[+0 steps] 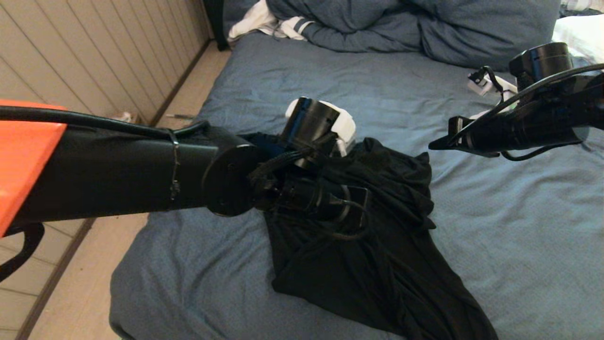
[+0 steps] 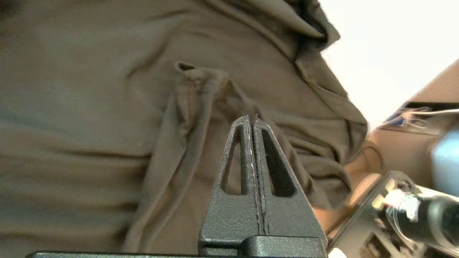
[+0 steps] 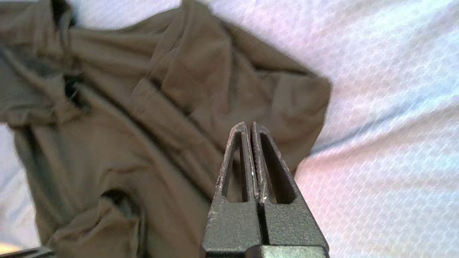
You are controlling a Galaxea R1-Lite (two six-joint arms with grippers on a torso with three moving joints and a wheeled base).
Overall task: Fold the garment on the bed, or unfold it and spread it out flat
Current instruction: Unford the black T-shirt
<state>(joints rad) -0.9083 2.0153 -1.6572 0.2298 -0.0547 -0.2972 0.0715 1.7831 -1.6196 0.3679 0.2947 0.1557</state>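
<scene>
The garment [image 1: 377,264] lies crumpled on the bed [image 1: 519,226], plain black side showing, its near part spread toward the front edge. My left arm [image 1: 141,174] reaches over its far bunched end. My left gripper [image 2: 251,120] is barely open, with a raised ridge of the garment [image 2: 200,93] just beyond its fingertips. My right gripper [image 1: 432,145] hovers above the sheet just right of the garment, shut with nothing in it. In the right wrist view the right gripper [image 3: 250,124] points at the garment's [image 3: 143,107] edge, where it meets the bed [image 3: 394,107].
A bulky blue-grey duvet [image 1: 424,28] is piled at the head of the bed beside a white striped cloth [image 1: 278,23]. A white pillow [image 1: 580,33] sits at the far right. A small white device with a cable [image 1: 486,82] is mounted on my right arm. Floor [image 1: 94,283] runs along the bed's left side.
</scene>
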